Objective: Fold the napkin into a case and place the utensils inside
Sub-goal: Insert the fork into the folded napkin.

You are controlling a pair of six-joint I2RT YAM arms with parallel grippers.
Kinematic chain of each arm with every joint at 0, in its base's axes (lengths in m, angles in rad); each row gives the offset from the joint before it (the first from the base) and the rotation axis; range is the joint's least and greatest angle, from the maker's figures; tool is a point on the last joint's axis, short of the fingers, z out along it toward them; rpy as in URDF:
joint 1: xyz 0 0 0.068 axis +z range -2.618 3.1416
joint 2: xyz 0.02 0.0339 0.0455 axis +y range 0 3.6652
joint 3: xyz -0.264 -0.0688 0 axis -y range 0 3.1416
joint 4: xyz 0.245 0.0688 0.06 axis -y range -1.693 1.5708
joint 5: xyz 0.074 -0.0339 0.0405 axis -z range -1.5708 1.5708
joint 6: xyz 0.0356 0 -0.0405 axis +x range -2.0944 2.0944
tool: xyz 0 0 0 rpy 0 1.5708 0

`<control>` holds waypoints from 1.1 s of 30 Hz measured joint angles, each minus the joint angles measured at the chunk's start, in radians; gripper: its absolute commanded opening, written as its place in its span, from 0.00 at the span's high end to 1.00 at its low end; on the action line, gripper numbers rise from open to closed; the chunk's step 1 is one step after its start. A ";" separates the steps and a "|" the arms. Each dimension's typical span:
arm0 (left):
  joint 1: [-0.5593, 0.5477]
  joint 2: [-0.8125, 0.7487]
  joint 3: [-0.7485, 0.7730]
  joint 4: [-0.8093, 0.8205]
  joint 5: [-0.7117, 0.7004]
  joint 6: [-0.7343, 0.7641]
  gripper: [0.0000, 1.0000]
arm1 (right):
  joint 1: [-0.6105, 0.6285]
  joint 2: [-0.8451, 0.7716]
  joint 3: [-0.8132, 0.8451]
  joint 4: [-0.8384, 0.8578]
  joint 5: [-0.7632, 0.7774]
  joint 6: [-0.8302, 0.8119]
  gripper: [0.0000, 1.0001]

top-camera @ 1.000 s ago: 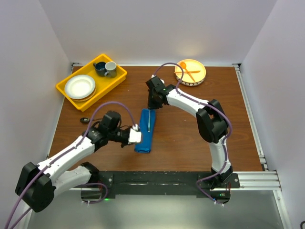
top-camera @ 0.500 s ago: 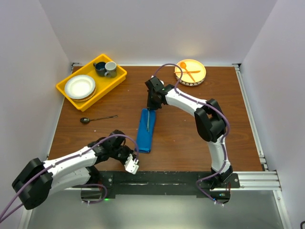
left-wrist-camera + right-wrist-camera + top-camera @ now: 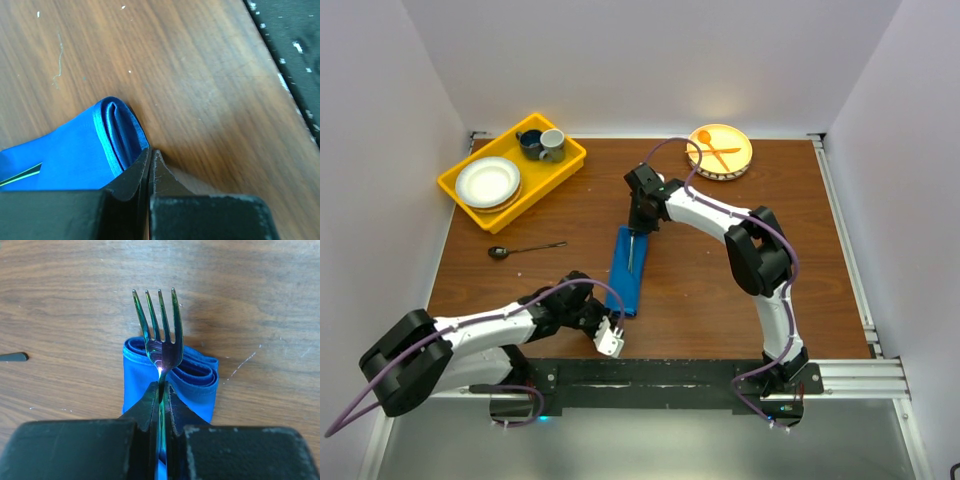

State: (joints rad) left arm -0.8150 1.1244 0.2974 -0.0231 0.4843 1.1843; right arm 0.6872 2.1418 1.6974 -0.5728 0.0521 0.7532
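Observation:
The case (image 3: 626, 272) is a long, narrow bright blue pouch lying mid-table; it also shows in the left wrist view (image 3: 70, 155) and the right wrist view (image 3: 200, 382). My right gripper (image 3: 640, 214) is shut on the iridescent fork (image 3: 159, 327) at its neck, tines pointing out past the case's far open end, the handle lying along the case (image 3: 633, 255). The metal spoon (image 3: 525, 248) lies on the table to the left. My left gripper (image 3: 610, 340) is shut and empty, fingertips (image 3: 157, 165) just beside the case's near end.
A yellow tray (image 3: 565, 168) with white plates and two cups stands at the back left. A yellow plate (image 3: 738, 165) with the orange plastic spoon and fork stands at the back centre-right. The black base rail (image 3: 660, 378) runs along the near edge.
My left arm has come down beside the case's near end, uncovering the spoon. The right gripper has stayed with the fork at the case's far end.

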 measured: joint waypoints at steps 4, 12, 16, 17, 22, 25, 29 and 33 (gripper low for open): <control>-0.014 0.007 0.000 0.023 -0.030 -0.022 1.00 | 0.000 -0.002 -0.016 -0.005 -0.003 0.017 1.00; -0.024 0.035 0.000 0.079 -0.069 -0.057 1.00 | 0.007 -0.020 -0.051 -0.006 -0.015 0.033 1.00; -0.024 0.052 0.000 0.110 -0.084 -0.073 1.00 | 0.013 -0.034 -0.066 -0.007 -0.017 0.039 1.00; -0.024 0.055 0.000 0.116 -0.088 -0.076 1.00 | 0.013 -0.036 -0.066 -0.009 -0.017 0.040 1.00; -0.024 0.069 0.000 0.142 -0.100 -0.093 1.00 | 0.015 -0.036 -0.069 -0.014 -0.009 0.052 1.00; -0.024 0.072 0.000 0.149 -0.104 -0.097 1.00 | 0.015 -0.038 -0.081 -0.019 -0.008 0.063 1.00; -0.025 0.080 0.000 0.165 -0.113 -0.102 1.00 | 0.015 -0.044 -0.101 -0.034 -0.006 0.080 1.00; -0.025 0.090 0.000 0.181 -0.121 -0.103 1.00 | 0.015 -0.045 -0.105 -0.044 -0.006 0.090 1.00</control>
State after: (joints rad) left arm -0.8402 1.2148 0.2974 0.1577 0.3637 1.0809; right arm 0.7021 2.0968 1.5921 -0.6167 0.0456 0.8429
